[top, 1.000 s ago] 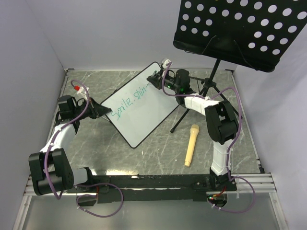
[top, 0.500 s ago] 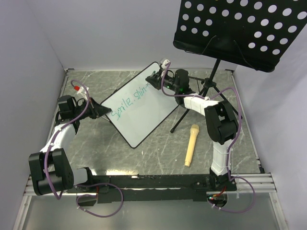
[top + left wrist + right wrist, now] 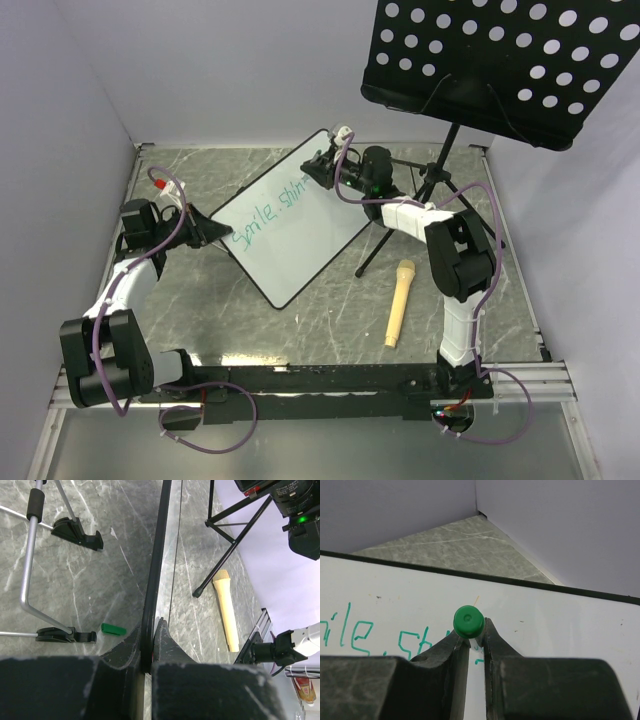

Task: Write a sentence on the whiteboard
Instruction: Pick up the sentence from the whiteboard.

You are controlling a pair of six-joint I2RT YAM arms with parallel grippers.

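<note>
The whiteboard (image 3: 300,240) stands tilted on the table, its corner toward the left arm. My left gripper (image 3: 210,232) is shut on its thin black frame (image 3: 157,555), and the fingers (image 3: 167,645) pinch that edge from both sides. The teal sentence (image 3: 268,216) reads about "Smile, shin" along the board's far long edge. My right gripper (image 3: 322,168) is over the line's end, shut on a green marker (image 3: 468,621) whose round back end faces the camera. The marker's tip is hidden against the white surface (image 3: 560,625), beside the letters (image 3: 355,636).
A black perforated music stand (image 3: 500,60) rises at the back right, with its tripod legs (image 3: 385,240) by the board's right edge. A beige microphone (image 3: 397,302) lies at the right. A green cap (image 3: 112,629) and the board's wire feet (image 3: 75,530) are behind the board.
My right gripper with the marker has shifted slightly left and toward the front along the board's far edge. The left arm and the board have not moved.
</note>
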